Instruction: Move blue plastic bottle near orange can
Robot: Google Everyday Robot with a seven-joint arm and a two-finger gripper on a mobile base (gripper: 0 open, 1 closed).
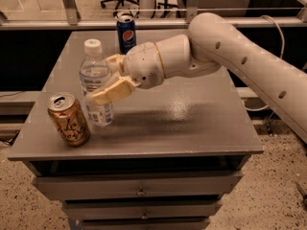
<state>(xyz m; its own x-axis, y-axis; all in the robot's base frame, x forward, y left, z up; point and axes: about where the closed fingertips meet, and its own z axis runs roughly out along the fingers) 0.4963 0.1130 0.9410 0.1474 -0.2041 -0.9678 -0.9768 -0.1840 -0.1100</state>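
The blue plastic bottle (96,82), clear and ribbed with a white cap, stands upright near the table's front left, its base at or just above the tabletop. The gripper (108,78) is shut on the bottle's middle; one tan finger (111,91) crosses its front, the other lies behind. The orange can (68,118), golden-orange with dark lettering and a silver top, stands just left of and in front of the bottle, a small gap between them.
A dark blue Pepsi can (126,33) stands at the back of the grey table (192,123). The arm (230,51) reaches in from the right. Drawers sit below the tabletop. An office chair stands on the floor behind.
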